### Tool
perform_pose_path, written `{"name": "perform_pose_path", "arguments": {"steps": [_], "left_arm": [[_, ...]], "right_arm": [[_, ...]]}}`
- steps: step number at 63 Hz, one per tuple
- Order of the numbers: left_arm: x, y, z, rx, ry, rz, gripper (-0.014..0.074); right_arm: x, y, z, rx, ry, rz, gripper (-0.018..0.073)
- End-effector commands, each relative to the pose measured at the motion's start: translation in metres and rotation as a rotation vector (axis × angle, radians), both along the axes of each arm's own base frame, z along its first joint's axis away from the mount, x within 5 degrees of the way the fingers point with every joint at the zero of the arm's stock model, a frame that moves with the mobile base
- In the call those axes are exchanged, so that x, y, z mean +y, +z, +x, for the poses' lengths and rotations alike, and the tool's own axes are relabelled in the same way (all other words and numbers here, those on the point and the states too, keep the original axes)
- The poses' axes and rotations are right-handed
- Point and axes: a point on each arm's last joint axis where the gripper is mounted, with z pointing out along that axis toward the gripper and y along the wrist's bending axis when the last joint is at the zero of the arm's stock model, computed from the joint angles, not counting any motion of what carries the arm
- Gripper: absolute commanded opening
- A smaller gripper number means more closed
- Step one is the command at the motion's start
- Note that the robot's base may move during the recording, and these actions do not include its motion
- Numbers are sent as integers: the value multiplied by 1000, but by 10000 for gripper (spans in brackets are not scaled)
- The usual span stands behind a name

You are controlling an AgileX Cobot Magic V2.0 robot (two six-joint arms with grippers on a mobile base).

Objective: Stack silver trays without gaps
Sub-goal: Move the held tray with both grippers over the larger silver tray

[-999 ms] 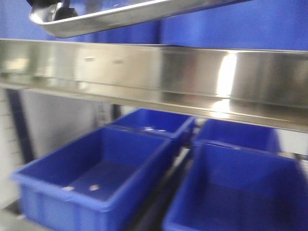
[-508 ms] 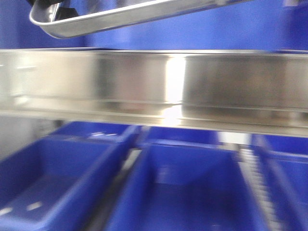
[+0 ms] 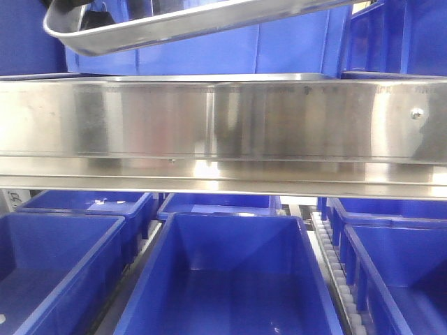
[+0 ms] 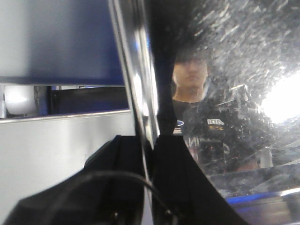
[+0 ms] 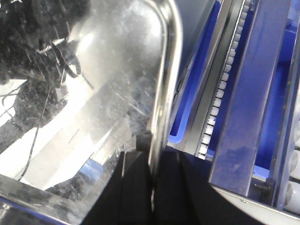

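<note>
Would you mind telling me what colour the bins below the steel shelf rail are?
Solid blue; the bins show best in the exterior front-facing view.

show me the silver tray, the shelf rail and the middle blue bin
silver tray (image 3: pixel 140 33): front view, its shiny underside
shelf rail (image 3: pixel 209 125): front view, its flat front face
middle blue bin (image 3: pixel 230 248): front view, its inner back wall

Full-width shelf rail lies just under raised silver tray; narrow gap between. Below rail, blue bins stand open-topped.
</note>
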Motion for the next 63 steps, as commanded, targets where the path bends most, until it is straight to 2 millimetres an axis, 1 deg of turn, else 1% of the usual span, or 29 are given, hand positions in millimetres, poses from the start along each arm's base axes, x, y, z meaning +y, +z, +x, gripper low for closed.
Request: {"name": "perform_pose_path", "arguments": {"steps": [1, 63], "left_arm": [[-4, 16, -16, 16, -61, -72, -48], [-4, 16, -16, 19, -62, -77, -48]], "right_arm": [[6, 23, -5, -125, 56, 139, 56], [6, 23, -5, -128, 56, 141, 56]]}}
